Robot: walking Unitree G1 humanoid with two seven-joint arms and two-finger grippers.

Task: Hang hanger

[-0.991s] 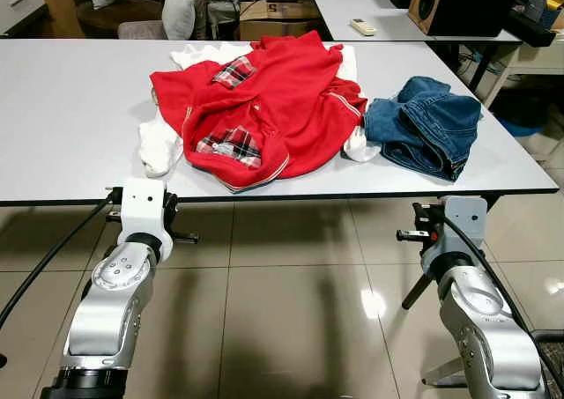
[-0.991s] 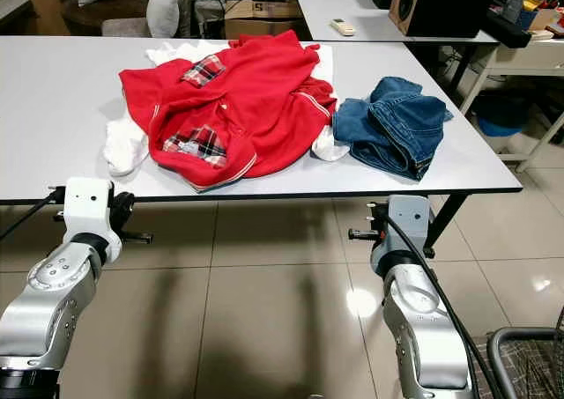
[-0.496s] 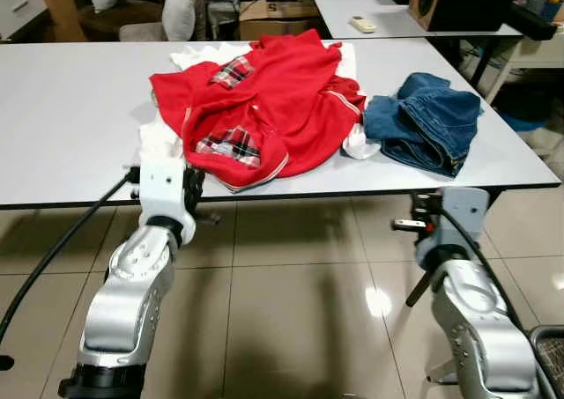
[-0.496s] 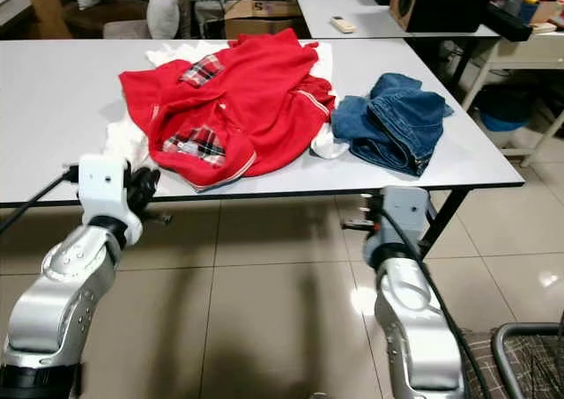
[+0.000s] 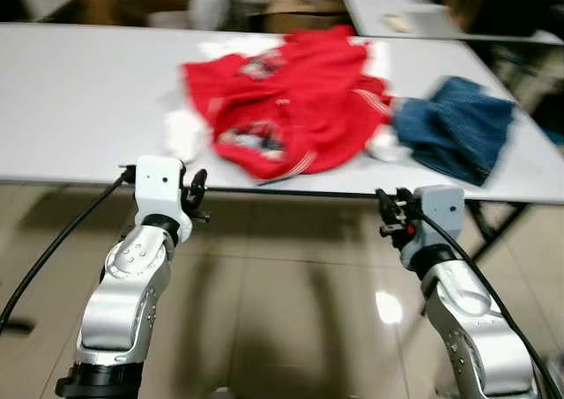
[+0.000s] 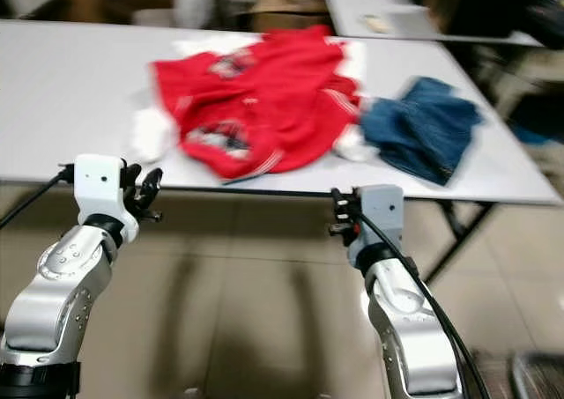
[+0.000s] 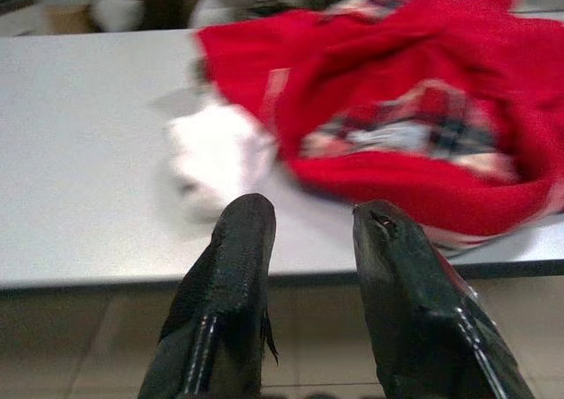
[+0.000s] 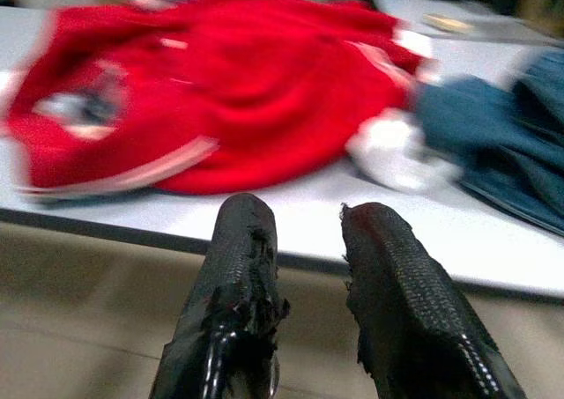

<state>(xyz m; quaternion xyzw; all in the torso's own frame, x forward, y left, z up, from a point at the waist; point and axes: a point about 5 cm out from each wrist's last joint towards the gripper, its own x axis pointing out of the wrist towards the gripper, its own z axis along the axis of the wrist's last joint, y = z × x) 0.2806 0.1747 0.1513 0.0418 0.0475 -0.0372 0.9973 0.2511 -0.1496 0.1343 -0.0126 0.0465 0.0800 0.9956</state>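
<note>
Nearest the robot, the left gripper (image 7: pixel 304 240) hangs in front of the near edge of the long white table (image 5: pixel 79 91), its two black fingers parted by a narrow gap and holding nothing; they stand over glossy beige floor tiles (image 5: pixel 291 328), just short of the table edge. The right gripper (image 8: pixel 304 240) sits at a like height before the same edge, further along it, its textured black fingers also a little apart and empty, touching neither table nor cloth.

On the table, just beyond the edge between the two arms, lies a crumpled red polo shirt with a plaid-lined collar and pale striped trim (image 5: pixel 300 108). A bunched white cloth (image 7: pixel 216 152) lies against the shirt on the left arm's side, and more white fabric shows at the shirt's other side. Beside that, toward the right arm, lies a heap of folded blue denim jeans (image 5: pixel 458 130).

Farther back, beyond the table, stand a brown cardboard box (image 5: pixel 304 11) and a second white table carrying a small pale remote-like object (image 5: pixel 398 22). Motion blur smears the views, and no writing can be read. No hanger can be made out among the clothes.
</note>
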